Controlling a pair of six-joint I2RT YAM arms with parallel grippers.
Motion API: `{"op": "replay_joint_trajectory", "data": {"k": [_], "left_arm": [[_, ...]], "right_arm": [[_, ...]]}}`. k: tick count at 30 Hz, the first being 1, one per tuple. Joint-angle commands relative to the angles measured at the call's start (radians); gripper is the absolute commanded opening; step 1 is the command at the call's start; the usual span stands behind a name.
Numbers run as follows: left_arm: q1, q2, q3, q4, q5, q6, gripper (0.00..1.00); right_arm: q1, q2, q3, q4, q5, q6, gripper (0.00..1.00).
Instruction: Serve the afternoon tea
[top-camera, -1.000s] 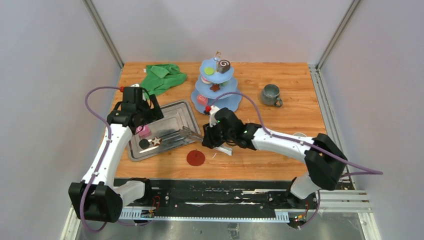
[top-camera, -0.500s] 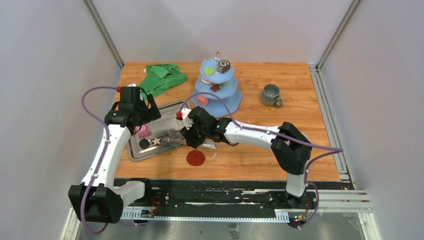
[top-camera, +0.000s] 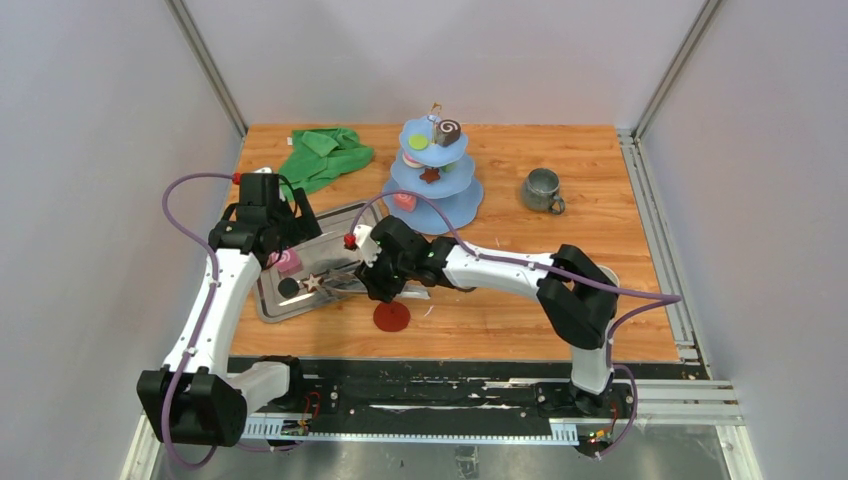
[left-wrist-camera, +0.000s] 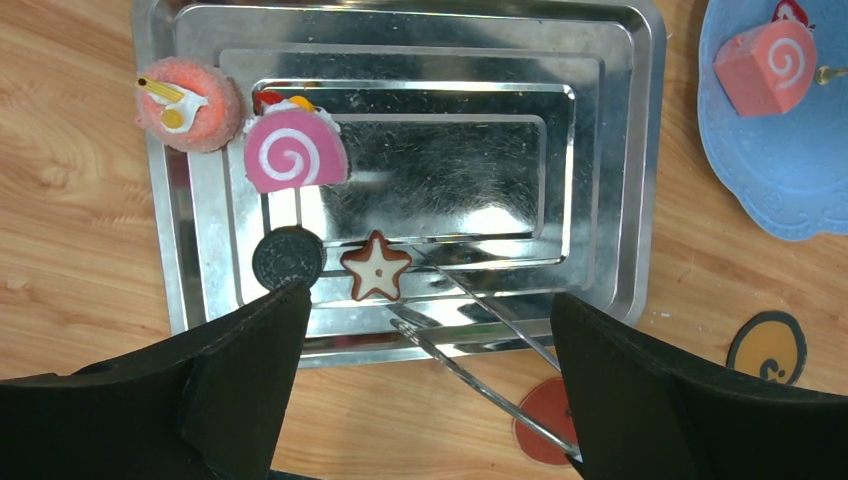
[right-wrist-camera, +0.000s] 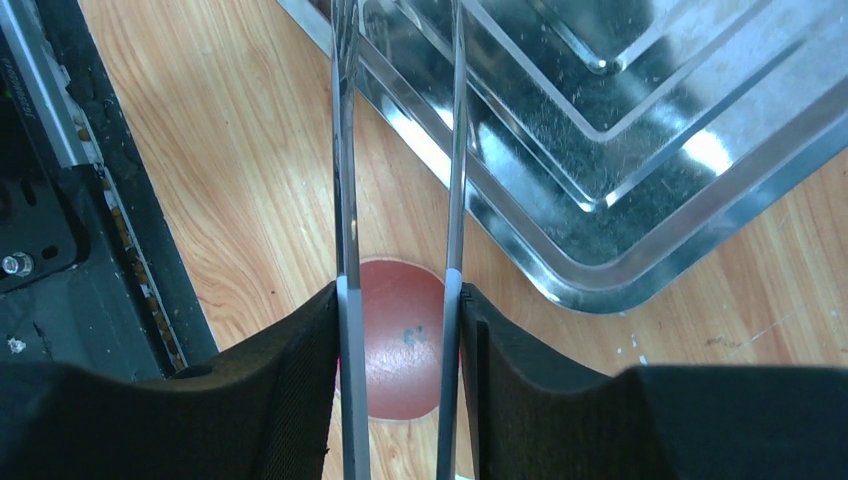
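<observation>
Lying near the near edge of the tray (left-wrist-camera: 620, 200), the star (left-wrist-camera: 377, 266) sits just beside a black disc (left-wrist-camera: 287, 259), with a pink roll (left-wrist-camera: 296, 150) further in. The tongs (left-wrist-camera: 480, 330) angle in over the rim, their tips spread and close to the star. The right gripper (right-wrist-camera: 400, 340) pinches the tongs between its jaws. The left gripper (left-wrist-camera: 430, 305) hovers above the tray, jaws wide apart and holding nothing. The risks seem to be that thin tips skid on the slick steel and knock the star into the disc or over the rim, that the tongs twist in a light grip, or that they clip the left gripper overhead.
</observation>
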Motion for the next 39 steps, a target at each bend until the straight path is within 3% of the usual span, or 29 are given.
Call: {"op": "replay_joint_trajectory", "data": {"k": [1, 23, 27, 32, 39], "left_arm": [[0.008, -0.018, 0.02, -0.006, 0.0, 0.013, 0.95], [0.014, -0.026, 0.012, -0.009, -0.004, 0.017, 0.95], [0.016, -0.027, 0.01, -0.007, -0.004, 0.02, 0.95], [0.017, -0.028, 0.007, -0.004, 0.001, 0.02, 0.95], [0.019, -0.033, 0.008, -0.005, 0.005, 0.02, 0.95]], "right_arm": [[0.018, 0.032, 0.052, 0.0, -0.023, -0.03, 0.45], [0.023, 0.147, 0.159, -0.018, 0.003, -0.048, 0.46], [0.024, 0.131, 0.148, -0.024, 0.016, -0.054, 0.4], [0.024, 0.096, 0.132, -0.037, 0.055, -0.051, 0.24], [0.015, -0.004, 0.087, -0.049, 0.155, -0.031, 0.19]]}}
